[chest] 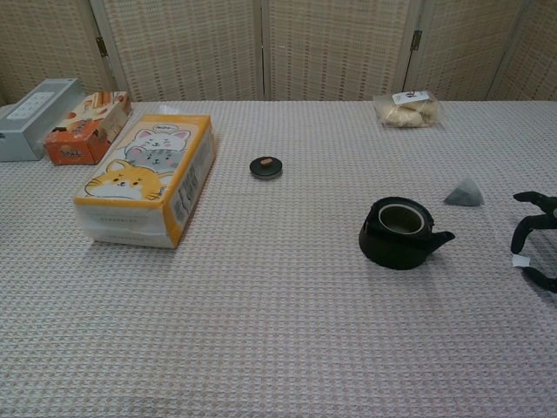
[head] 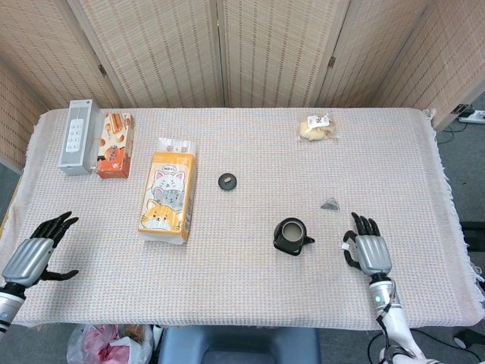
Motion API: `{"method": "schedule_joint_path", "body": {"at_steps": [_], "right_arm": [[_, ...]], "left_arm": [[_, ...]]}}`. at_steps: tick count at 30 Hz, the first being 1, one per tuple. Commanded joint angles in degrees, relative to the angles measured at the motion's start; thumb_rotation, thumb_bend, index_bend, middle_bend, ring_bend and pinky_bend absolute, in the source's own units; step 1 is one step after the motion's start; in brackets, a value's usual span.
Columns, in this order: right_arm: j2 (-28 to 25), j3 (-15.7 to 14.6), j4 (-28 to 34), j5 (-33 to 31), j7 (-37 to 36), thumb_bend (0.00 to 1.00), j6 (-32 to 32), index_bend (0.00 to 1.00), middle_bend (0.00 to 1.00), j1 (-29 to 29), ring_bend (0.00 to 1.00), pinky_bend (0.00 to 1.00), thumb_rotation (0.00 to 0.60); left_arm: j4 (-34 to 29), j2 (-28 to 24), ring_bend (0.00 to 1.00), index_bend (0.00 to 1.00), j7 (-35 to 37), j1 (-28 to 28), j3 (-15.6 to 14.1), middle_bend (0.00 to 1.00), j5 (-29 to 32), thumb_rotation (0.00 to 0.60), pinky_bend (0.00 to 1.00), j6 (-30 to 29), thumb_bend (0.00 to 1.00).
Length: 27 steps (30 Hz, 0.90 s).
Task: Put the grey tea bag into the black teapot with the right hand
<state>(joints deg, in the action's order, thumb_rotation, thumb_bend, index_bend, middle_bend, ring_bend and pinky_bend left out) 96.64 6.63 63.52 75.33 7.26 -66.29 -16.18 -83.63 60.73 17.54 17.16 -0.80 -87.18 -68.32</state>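
right hand [head: 367, 250], fingers spread, is down at the table at lower right beside the tag [chest: 520, 260]; tea bag [head: 330, 203] lies above it, teapot [head: 292, 236] left. left hand [head: 34, 254] spread, lower left.

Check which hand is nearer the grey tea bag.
Right. The right hand lies just below and right of the grey tea bag; the left hand sits at the table's far left edge.

Bright, even light from overhead, shadows faint and short under everything, both views sharp, no glare, no blur.
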Motion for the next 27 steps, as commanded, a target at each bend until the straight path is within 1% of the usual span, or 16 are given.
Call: {"method": "schedule_joint_path", "body": {"at_steps": [1,4,10,16,27], "right_arm": [[0.11,-0.04,-0.08,-0.03,0.01,0.34,0.1,0.45,0.02,-0.1,0.0,0.0,0.6],[0.29,-0.08,-0.21,-0.09,-0.06,0.34,0.23,0.46,0.02,-0.22,0.0,0.0,0.6],[0.68,-0.21,-0.69,0.13,-0.31,0.36,-0.19,0.54,0.06,-0.26,0.0,0.0,0.6],[1.17,-0.08,-1.6,-0.04,0.05,0.37,-0.37,0.58,0.09,-0.39,0.0,0.0,0.6],[1.59,0.07,-2.48,0.5,-0.99,0.39,-1.08,0.62,0.12,-0.63,0.0,0.0,0.6]], "left_arm": [[0.04,-0.01,0.0,0.02,0.08,-0.01,-0.02,0.0,0.0,0.6,0.09,-0.03,0.14],[0.05,-0.04,0.0,0.02,0.23,0.0,-0.05,0.0,0.0,0.6,0.09,-0.05,0.14],[0.15,-0.02,0.0,0.02,0.13,0.09,-0.08,0.0,0.01,0.6,0.09,0.0,0.14],[0.2,0.07,0.0,0.02,-0.08,0.09,-0.15,0.0,-0.16,0.6,0.09,-0.17,0.14],[0.66,0.32,0.0,0.01,0.2,-0.12,-0.11,0.0,-0.21,0.6,0.09,-0.85,0.14]]}}
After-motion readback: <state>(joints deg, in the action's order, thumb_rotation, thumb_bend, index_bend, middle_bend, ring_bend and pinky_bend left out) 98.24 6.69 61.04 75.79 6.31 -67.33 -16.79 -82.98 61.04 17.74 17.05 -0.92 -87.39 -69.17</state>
